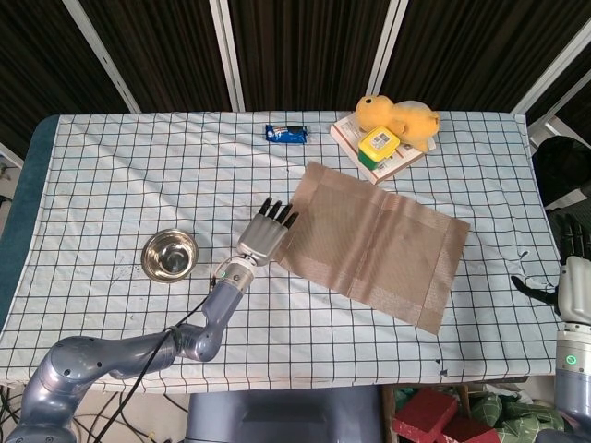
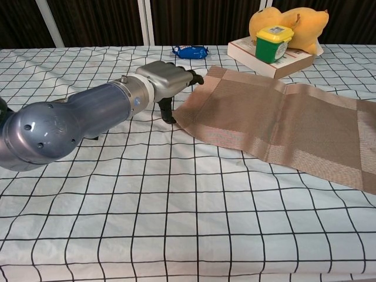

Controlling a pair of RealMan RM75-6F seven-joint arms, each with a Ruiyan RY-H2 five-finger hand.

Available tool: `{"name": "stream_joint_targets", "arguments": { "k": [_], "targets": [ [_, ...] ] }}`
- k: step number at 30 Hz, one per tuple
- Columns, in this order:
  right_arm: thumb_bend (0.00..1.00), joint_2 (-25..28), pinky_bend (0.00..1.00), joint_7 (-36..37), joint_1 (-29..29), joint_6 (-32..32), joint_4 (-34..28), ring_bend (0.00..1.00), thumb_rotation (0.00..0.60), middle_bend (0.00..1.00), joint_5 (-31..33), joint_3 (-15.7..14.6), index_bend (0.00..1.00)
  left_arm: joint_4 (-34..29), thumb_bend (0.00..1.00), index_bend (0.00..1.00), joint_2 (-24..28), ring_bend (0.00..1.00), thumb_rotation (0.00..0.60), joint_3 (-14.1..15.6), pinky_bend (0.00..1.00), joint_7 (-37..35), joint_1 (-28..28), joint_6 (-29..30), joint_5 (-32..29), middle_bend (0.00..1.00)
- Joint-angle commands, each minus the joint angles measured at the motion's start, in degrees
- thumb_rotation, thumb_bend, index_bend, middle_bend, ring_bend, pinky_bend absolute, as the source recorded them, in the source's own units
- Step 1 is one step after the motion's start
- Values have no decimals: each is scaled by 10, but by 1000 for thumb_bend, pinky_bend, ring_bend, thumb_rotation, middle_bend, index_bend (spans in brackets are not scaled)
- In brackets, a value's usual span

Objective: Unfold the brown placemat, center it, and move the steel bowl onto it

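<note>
The brown placemat [image 1: 379,242] lies unfolded and slanted on the checked cloth, right of the table's middle. My left hand [image 1: 268,233] is at its left edge. In the chest view the left hand [image 2: 167,82] has its fingers stretched over the placemat [image 2: 276,120] and its thumb down at the near left corner, not yet pinching that edge, which looks slightly raised. The steel bowl [image 1: 169,256] stands upright on the cloth to the left of that hand, apart from it. My right hand [image 1: 574,277] hangs off the table's right side, fingers apart, holding nothing.
At the back of the table lie a blue packet [image 1: 285,134] and a yellow plush toy [image 1: 399,115]. A yellow-lidded green container [image 1: 379,143] sits on a book just beyond the placemat's far edge.
</note>
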Motion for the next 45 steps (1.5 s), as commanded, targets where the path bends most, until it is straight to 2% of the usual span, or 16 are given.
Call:
{"name": "stream_joint_targets", "arguments": {
  "k": [1, 7, 9, 27, 34, 39, 45],
  "targets": [
    [35, 0, 157, 1, 0, -1, -1, 0, 600, 0, 1, 0, 0, 5, 270, 280, -2, 0, 600, -1, 25, -4, 0, -2, 2, 83],
    [44, 2, 157, 4, -1, -3, -3, 0, 600, 0, 3, 1, 0, 22, 289, 561, -13, 6, 600, 0, 56, -30, -2, -6, 28, 148],
    [46, 2, 157, 4, -1, -4, -3, 0, 600, 0, 4, 1, 0, 26, 312, 591, -15, 18, 600, 0, 67, -39, -2, -8, 36, 167],
    [49, 4, 157, 8, -1, -8, -6, 0, 600, 0, 5, 1, 0, 32, 472, 590, -12, 24, 600, 2, 71, -54, 5, -14, 62, 177],
    [50, 5, 157, 11, -1, -10, -7, 0, 600, 0, 6, 1, 0, 17, 490, 587, 0, 25, 600, 4, 71, -53, 12, -6, 69, 180],
    [49, 6, 157, 15, -2, -10, -9, 0, 600, 0, 8, 2, 0, -20, 490, 587, 28, 25, 600, 7, 71, -46, 26, 11, 73, 180],
    [50, 7, 157, 16, -2, -11, -11, 0, 600, 0, 7, 1, 0, -105, 490, 585, 82, 25, 600, 20, 72, -32, 53, 41, 76, 179]
  ]
}}
